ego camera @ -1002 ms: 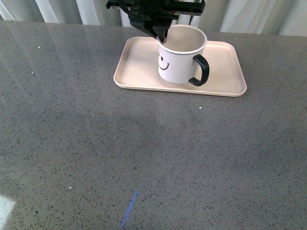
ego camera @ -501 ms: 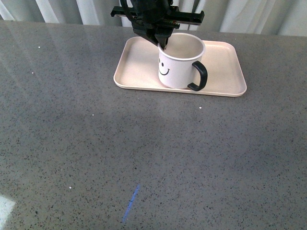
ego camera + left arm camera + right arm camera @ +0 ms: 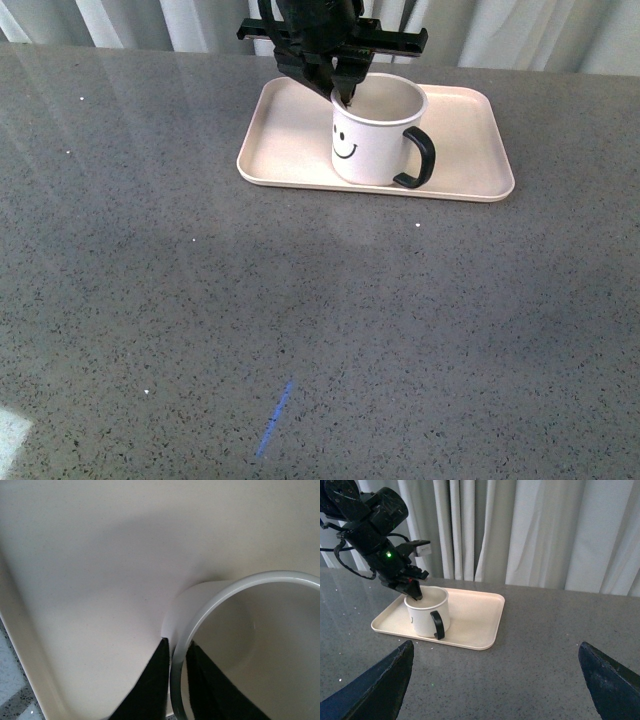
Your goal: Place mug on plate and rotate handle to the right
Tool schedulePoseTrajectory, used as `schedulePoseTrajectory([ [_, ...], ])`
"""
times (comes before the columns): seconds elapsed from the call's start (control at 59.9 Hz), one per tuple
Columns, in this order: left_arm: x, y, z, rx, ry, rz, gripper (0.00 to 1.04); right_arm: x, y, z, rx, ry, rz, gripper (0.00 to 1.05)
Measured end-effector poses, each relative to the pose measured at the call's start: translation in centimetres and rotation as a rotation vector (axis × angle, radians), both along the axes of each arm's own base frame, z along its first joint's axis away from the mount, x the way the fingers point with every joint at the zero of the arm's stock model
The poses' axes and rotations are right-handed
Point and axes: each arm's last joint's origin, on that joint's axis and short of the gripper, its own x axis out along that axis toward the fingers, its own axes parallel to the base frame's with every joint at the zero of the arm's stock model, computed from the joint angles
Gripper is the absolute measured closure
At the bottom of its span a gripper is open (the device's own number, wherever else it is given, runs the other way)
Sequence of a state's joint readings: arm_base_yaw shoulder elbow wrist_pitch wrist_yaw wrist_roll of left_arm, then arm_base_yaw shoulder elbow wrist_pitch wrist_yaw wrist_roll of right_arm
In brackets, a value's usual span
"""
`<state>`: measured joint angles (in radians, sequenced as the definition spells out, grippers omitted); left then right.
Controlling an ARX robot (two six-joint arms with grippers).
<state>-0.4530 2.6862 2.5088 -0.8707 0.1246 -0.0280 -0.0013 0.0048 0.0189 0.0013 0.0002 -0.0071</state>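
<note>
Grey speckled stone table (image 3: pixel 300 330), pale curtains (image 3: pixel 535 530) behind.

Plate (image 3: pixel 290 150): pink-beige, rectangular, low rim, at far centre of the table.

Mug (image 3: pixel 370 150): white, black smiley facing near, upright on the plate's middle. Handle (image 3: pixel 420 160) is black and points right, slightly near.

Left gripper (image 3: pixel 343 95): reaching down from above, pinching the mug's far-left rim, one finger inside, one outside.

Right gripper (image 3: pixel 495 652): spread wide, over bare table, well apart to the plate's near right.

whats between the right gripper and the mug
Ahead of the open right gripper there is only bare grey tabletop, then the near rim of the plate, before the mug; the right wrist view shows it.
</note>
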Motion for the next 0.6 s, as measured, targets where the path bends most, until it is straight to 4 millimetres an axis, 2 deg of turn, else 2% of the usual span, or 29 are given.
schedulePoseTrajectory([
  [0.434, -0.6, -0.1, 0.2, 0.029, -0.023, -0.037, 0.26, 0.0, 0.0, 0.0, 0.000, 0.000, 0.000, 0.09],
  [0.551, -1.3, 0.6, 1.6, 0.052, -0.052, -0.040, 0.08, 0.0, 0.0, 0.0, 0.000, 0.000, 0.001, 0.09],
  [0.601, -1.6, 1.0, 2.6, 0.046, -0.075, -0.039, 0.08, 0.0, 0.0, 0.0, 0.000, 0.000, 0.000, 0.09],
])
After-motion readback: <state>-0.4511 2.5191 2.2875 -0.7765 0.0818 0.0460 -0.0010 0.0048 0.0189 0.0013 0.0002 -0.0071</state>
